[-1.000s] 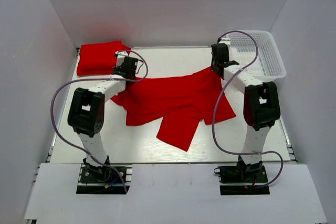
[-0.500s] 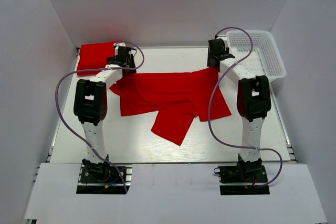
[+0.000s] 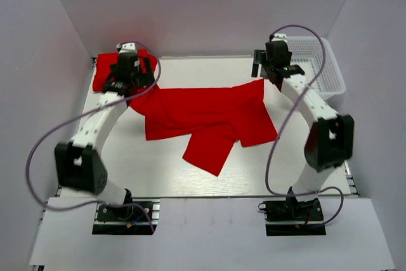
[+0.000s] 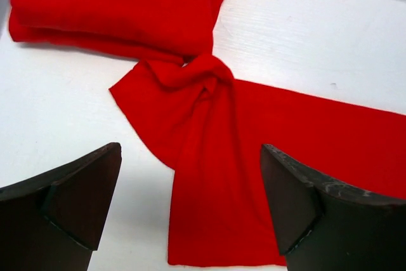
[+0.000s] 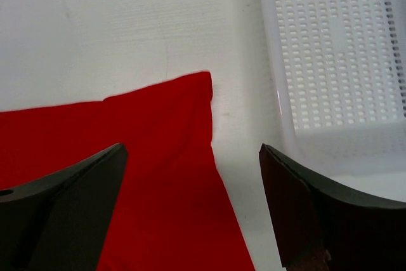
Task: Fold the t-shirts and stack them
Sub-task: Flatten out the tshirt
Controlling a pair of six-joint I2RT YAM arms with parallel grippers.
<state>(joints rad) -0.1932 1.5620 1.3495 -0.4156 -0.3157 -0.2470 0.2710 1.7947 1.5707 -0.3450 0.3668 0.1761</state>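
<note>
Looking down from the top camera, two red t-shirts show: the spread t-shirt [image 3: 203,115] lies rumpled across the middle of the table [image 3: 158,169], and the folded t-shirt [image 3: 104,74] sits at the far left corner. The left gripper [image 3: 129,73] hangs where they meet. The right gripper [image 3: 260,68] hangs at the spread t-shirt's far right corner, near one white mesh basket [image 3: 317,61]. Jaw state cannot be told from here.

Only the left wrist view shows a bunched corner of the spread t-shirt touching the folded t-shirt's edge, with the fingers [image 4: 63,207] wide apart and empty.

In the right wrist view, the fingers [image 5: 311,214] are likewise parted and empty above a flat corner. The basket is just beside the cloth, not touching.
</note>
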